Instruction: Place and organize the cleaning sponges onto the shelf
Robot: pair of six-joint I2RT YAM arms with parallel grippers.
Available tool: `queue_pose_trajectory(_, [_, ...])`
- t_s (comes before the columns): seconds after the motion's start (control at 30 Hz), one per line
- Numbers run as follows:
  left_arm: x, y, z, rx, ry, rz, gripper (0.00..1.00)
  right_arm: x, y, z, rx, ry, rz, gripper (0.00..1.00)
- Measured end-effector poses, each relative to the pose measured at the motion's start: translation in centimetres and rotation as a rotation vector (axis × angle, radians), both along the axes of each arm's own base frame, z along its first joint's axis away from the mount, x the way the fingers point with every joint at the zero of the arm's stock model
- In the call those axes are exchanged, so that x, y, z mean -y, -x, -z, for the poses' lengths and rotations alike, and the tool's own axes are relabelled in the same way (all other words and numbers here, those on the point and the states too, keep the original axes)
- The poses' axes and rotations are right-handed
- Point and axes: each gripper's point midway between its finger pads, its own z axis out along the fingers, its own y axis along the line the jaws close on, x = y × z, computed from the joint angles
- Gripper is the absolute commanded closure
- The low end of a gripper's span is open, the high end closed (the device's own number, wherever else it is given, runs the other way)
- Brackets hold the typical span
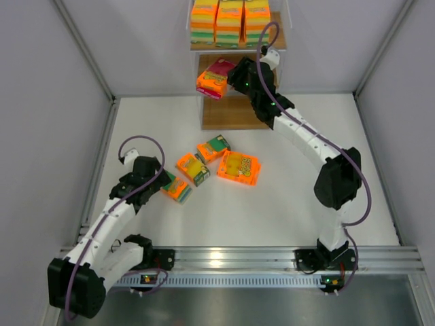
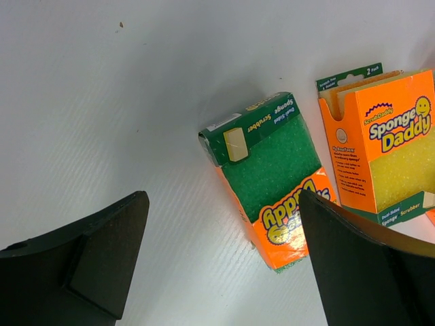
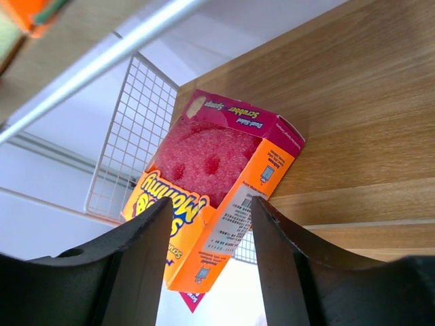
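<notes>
The magenta sponge pack [image 3: 217,183] [image 1: 214,79] sits tilted at the left end of the shelf's [image 1: 228,115] [image 3: 353,122] middle wooden board, its orange end just in front of the closing fingers of the right gripper [image 3: 211,207] [image 1: 230,78]. Three stacks of packs [image 1: 229,20] stand side by side on the top tier. Four loose packs [image 1: 238,167] lie flat on the white table [image 1: 306,224] in front of the shelf. The left gripper [image 2: 223,204] [image 1: 160,180] hovers low there, its fingers spread wide and grasping nothing. A green-faced pack [image 2: 272,183] lies between them, and a yellow Sponge Daddy pack [image 2: 384,146] is just beside it.
</notes>
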Motion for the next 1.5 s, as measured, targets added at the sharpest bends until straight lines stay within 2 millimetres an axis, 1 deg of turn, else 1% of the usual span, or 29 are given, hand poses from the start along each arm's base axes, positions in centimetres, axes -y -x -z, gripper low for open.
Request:
queue_pose_trajectory(0.1, [0.0, 0.0, -0.1, 0.003, 0.001, 0.0, 0.02, 0.0, 0.4, -0.7, 0.014, 0.014, 0.001, 0.62])
queue_pose_trajectory(0.13, [0.0, 0.0, -0.2, 0.007, 0.002, 0.001, 0.02, 0.0, 0.7, -0.9, 0.019, 0.022, 0.001, 0.72])
queue_pose_trajectory(0.2, [0.0, 0.0, -0.4, 0.017, 0.005, 0.002, 0.02, 0.2, 1.2, -0.7, 0.018, 0.039, 0.0, 0.85])
queue_pose_trajectory(0.23, [0.0, 0.0, -0.6, 0.023, 0.008, 0.002, 0.02, 0.4, 1.6, -0.4, 0.013, 0.048, 0.002, 0.95])
queue_pose_trajectory(0.3, [0.1, 0.0, -0.8, 0.033, 0.011, 0.003, 0.02, 0.9, 2.2, 0.5, -0.002, 0.075, 0.005, 1.0])
queue_pose_trajectory(0.4, [0.1, 0.0, -0.9, 0.039, 0.013, 0.004, 0.02, 1.5, 2.6, 2.1, -0.024, 0.116, 0.014, 1.0])
queue_pose_trajectory(0.5, [0.1, 0.0, -0.9, 0.037, 0.009, 0.008, 0.02, 1.9, 2.6, 3.3, -0.034, 0.169, 0.023, 1.0])
queue_pose_trajectory(0.67, [-0.1, 0.0, -0.7, 0.027, -0.005, 0.01, 0.02, 1.8, 1.8, 2.6, 0.009, 0.237, 0.025, 1.0])
queue_pose_trajectory(0.77, [-0.2, 0.0, -0.4, 0.013, -0.013, 0.012, 0.02, 1.3, 1.0, 2.0, 0.048, 0.284, 0.031, 1.0])
queue_pose_trajectory(0.87, [-0.3, 0.0, -0.2, 0.006, -0.019, 0.01, 0.02, 0.6, 0.2, 1.8, 0.071, 0.329, 0.038, 1.0])
queue_pose_trajectory(0.97, [-0.4, 0.0, -0.1, -0.001, -0.027, 0.006, 0.02, 0.2, -0.4, 2.6, 0.073, 0.374, 0.047, 1.0])
queue_pose_trajectory(1.07, [-0.6, 0.0, 0.0, -0.005, -0.034, 0.001, 0.02, 0.3, -0.8, 3.7, 0.062, 0.417, 0.055, 1.0])
queue_pose_trajectory(1.13, [-0.7, 0.0, 0.2, -0.01, -0.04, -0.001, 0.02, 0.4, -0.9, 4.0, 0.06, 0.435, 0.057, 0.98])
queue_pose_trajectory(1.3, [-0.8, -0.4, 0.5, -0.018, -0.049, -0.002, 0.02, 0.1, -1.4, 4.0, 0.091, 0.468, 0.052, 0.94])
queue_pose_trajectory(1.43, [-0.8, -0.6, 0.5, -0.018, -0.056, 0.001, 0.02, -0.6, -2.4, 4.7, 0.106, 0.498, 0.038, 0.94])
queue_pose_trajectory(1.5, [-1.0, -0.6, 0.5, -0.016, -0.06, -0.002, 0.02, -1.1, -3.0, 5.1, 0.118, 0.505, 0.034, 0.91])
